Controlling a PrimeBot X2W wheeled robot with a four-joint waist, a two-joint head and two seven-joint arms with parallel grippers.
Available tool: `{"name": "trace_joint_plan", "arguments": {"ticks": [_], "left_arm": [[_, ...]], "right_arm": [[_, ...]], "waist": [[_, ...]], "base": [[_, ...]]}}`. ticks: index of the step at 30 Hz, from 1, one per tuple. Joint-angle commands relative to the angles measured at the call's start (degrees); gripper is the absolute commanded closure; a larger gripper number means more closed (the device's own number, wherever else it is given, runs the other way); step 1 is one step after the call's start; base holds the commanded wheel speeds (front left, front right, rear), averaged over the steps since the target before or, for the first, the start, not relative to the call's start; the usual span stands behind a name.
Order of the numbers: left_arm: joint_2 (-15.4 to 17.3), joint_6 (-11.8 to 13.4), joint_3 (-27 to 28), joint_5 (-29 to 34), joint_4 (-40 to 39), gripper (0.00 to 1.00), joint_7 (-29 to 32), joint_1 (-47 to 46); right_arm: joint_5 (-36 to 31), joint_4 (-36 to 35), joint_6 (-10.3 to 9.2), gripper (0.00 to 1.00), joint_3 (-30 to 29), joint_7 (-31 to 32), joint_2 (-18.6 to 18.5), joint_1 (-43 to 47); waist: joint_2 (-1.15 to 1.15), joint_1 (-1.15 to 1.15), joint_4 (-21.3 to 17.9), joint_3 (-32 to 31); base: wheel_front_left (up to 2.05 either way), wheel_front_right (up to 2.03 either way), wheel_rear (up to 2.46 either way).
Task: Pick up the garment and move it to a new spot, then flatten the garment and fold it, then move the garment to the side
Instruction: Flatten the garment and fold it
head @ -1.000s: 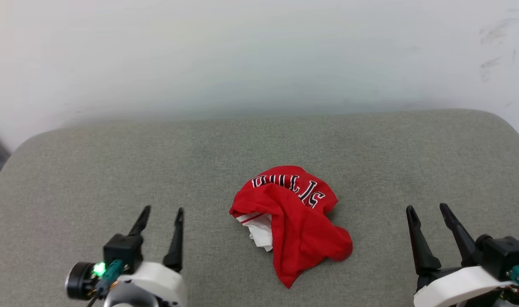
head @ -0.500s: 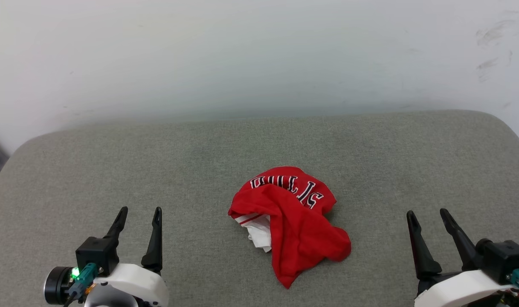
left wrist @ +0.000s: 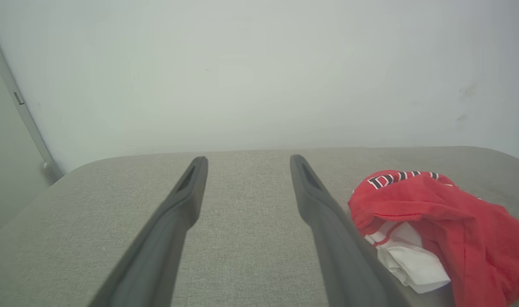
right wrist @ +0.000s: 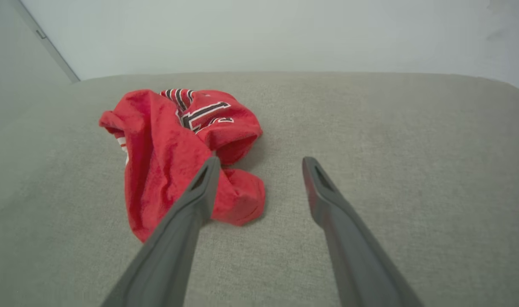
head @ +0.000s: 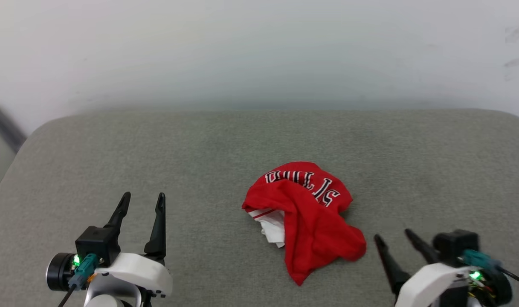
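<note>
crumpled garment [head: 314, 213], right gripper [head: 392, 234] just beside it, seemingly not touching, left gripper [head: 143, 195] well apart, both spread wide, empty

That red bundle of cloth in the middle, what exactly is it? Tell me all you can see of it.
The garment is a small red shirt of soft knit-looking fabric, crumpled in a heap on the grey padded surface. Black, white-edged lettering shows on its far side; a white part with red striped trim pokes out on the robot's left. Nothing holds it.
</note>
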Motion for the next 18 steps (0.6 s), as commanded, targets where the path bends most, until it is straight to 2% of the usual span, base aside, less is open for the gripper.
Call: {"name": "trace_joint_plan", "arguments": {"ticks": [1, 5, 9, 13, 18], "left_arm": [[-0.31, 0.02, 0.16, 0.49, -0.35, 0.0, -0.36, -0.58], [-1.11, -0.09, 0.28, 1.29, -1.46, 0.0, -0.42, -1.28], [-1.9, -0.7, 0.26, 2.14, -2.54, 0.0, -0.47, -2.12], [-2.65, -1.25, 0.6, 3.1, -3.37, 0.0, -0.42, -2.97], [-3.68, -2.23, 1.0, 4.08, -3.9, 0.0, -0.43, -4.37]], "right_arm": [[0.01, 0.19, -0.02, 0.0, 1.17, 2.43, -1.09, -1.1], [1.95, -0.26, -0.02, 0.0, 6.94, 11.94, -5.55, -2.96], [4.76, 0.33, -0.02, 0.0, 12.61, 18.71, -9.48, -5.77], [7.04, 2.47, -0.02, 0.0, 17.92, 21.45, -11.57, -9.3], [8.77, 8.38, -0.02, 0.0, 23.22, 21.28, -12.6, -14.4]], "waist": [[0.0, 0.0, 1.53, 0.92], [0.0, 0.0, 4.21, 2.29], [0.0, 0.0, 6.35, 4.17], [0.0, 0.0, 7.74, 6.16], [0.0, 0.0, 8.61, 9.35]], "base": [[0.0, 0.0, 0.0], [0.0, 0.0, 0.0], [0.0, 0.0, 0.0], [0.0, 0.0, 0.0], [0.0, 0.0, 0.0]]}}
